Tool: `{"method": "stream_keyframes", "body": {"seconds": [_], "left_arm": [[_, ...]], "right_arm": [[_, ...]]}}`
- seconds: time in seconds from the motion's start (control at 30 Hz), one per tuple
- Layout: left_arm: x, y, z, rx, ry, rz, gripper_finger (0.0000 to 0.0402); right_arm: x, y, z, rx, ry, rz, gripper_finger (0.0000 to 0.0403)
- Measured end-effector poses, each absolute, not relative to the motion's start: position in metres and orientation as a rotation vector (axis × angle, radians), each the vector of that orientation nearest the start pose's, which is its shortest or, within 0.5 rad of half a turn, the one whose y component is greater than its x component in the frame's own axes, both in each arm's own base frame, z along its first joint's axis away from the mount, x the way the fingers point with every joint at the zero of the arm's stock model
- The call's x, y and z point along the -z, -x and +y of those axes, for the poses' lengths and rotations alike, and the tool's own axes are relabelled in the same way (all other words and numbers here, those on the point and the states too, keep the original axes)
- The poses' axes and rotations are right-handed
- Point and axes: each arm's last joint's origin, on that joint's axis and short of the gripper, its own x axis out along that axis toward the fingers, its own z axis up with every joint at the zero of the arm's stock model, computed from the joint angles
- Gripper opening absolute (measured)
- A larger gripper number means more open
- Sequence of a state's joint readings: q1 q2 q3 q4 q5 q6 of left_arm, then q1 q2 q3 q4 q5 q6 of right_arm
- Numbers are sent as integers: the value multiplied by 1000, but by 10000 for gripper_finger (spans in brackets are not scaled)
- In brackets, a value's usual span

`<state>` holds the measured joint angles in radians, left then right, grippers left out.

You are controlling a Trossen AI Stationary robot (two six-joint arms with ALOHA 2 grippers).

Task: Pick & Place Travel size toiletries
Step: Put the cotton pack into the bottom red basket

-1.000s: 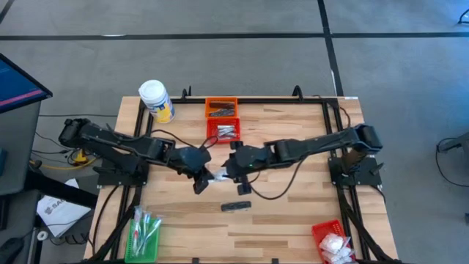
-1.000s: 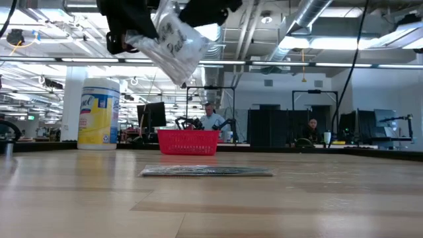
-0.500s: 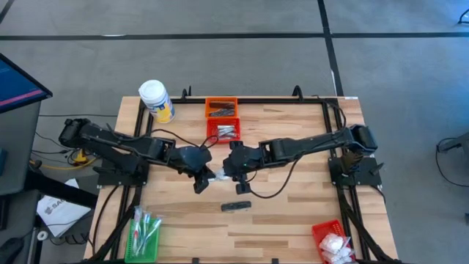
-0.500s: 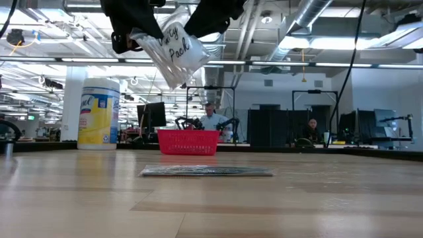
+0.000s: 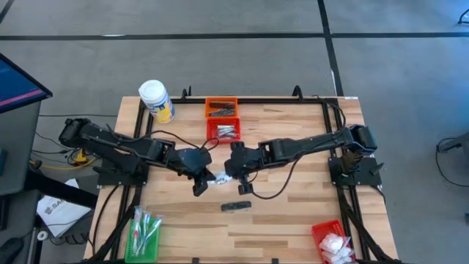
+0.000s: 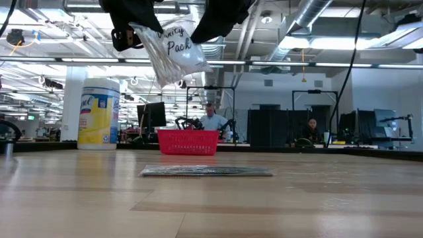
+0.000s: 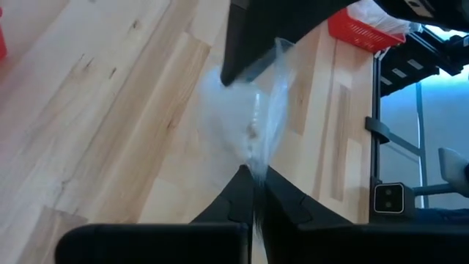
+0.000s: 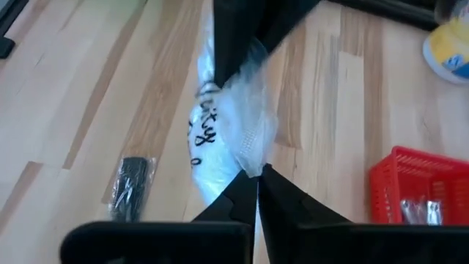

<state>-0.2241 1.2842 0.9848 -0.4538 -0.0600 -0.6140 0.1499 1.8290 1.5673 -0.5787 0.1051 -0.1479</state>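
Below both grippers' shared clear packet (image 6: 170, 51) lies a dark sachet (image 5: 236, 207).

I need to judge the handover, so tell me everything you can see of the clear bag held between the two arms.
The clear bag is a thin, crinkled plastic pouch with black handwriting, holding pale contents. It hangs tilted in the air above the table, touching no surface. The left gripper and right gripper are both shut on its edges, from opposite sides.

The table (image 5: 293, 213) is evenly lit from overhead with only faint shadows, while ceiling lights (image 6: 317, 41) glare in the low view and the clear packet (image 7: 249, 121) is blurred close-up.
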Motion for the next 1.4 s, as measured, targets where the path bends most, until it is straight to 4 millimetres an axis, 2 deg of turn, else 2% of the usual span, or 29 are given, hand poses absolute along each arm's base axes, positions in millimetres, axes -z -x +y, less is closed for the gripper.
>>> {"method": "stream_keyframes", "body": {"seconds": [0.23, 0.37, 0.47, 0.7, 0.9, 1.1, 1.4], "left_arm": [[-276, -260, -60, -27, 513, 794, 1], [-275, -259, -60, -8, 532, 822, 1], [-274, -258, -60, -20, 543, 838, 1], [-267, -264, -59, -39, 550, 852, 0], [-248, -279, -55, -75, 542, 910, 0], [-248, -291, -46, -62, 506, 824, 0], [-264, -286, -45, -50, 482, 735, 0]], "right_arm": [[-278, -392, 57, -84, 209, 911, 52], [-288, -385, 56, -61, 170, 902, 81], [-296, -387, 57, -53, 148, 841, 106], [-304, -394, 62, -77, 154, 720, 189], [-306, -397, 62, -75, 145, 686, 256], [-292, -398, 66, -91, 154, 760, 271], [-292, -397, 62, -73, 129, 781, 271]]}}
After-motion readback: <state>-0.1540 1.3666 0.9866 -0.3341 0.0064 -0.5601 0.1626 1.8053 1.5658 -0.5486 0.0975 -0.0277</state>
